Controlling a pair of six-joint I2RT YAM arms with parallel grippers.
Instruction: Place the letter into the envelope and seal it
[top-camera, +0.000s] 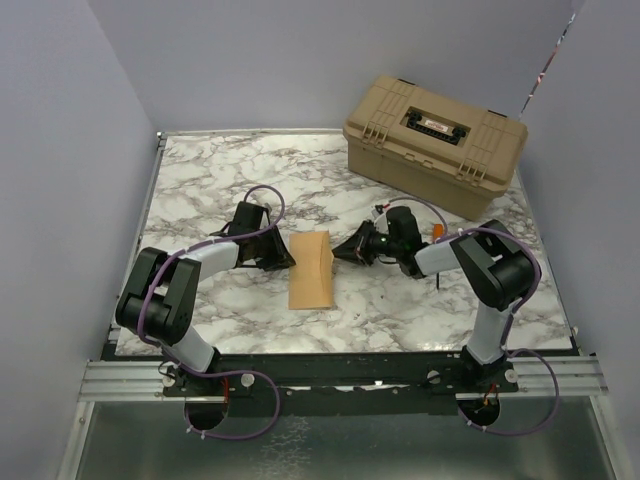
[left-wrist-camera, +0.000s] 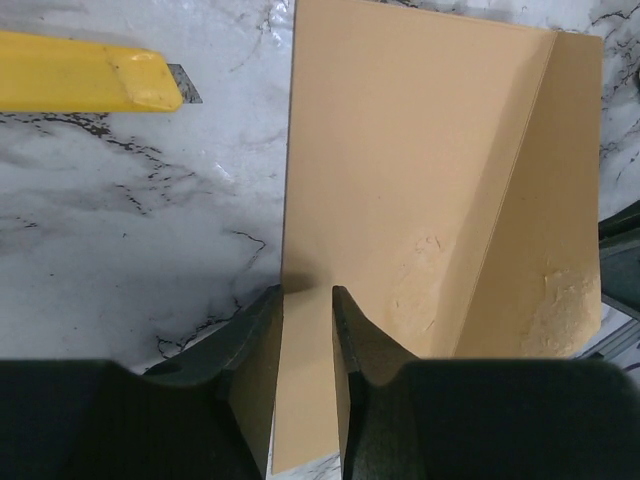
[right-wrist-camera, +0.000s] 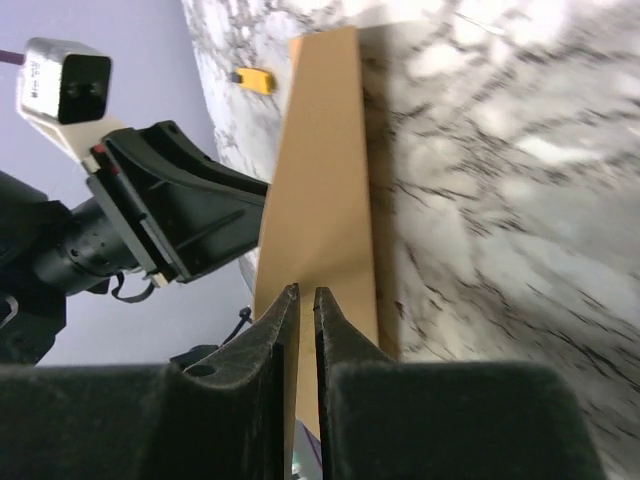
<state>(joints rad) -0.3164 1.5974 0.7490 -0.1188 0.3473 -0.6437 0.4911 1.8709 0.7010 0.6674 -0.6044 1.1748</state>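
Only overhead, toolbox (top-camera: 435, 140), closer, envelope (left-wrist-camera: 420, 180) crease

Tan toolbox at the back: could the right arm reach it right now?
Probably not at once. The right gripper is pinched on the edge of the envelope and would have to let go first. After that, the toolbox sits close behind that arm with nothing between, so reach looks likely.

Left arm (top-camera: 165, 300), right arm (top-camera: 495, 270): black joints, pale grey links. Purple cable (top-camera: 262, 192) loops along each. Left gripper (top-camera: 289, 261), right gripper (top-camera: 337, 250): matte black. Pale camera box (right-wrist-camera: 65, 85) at wrist.
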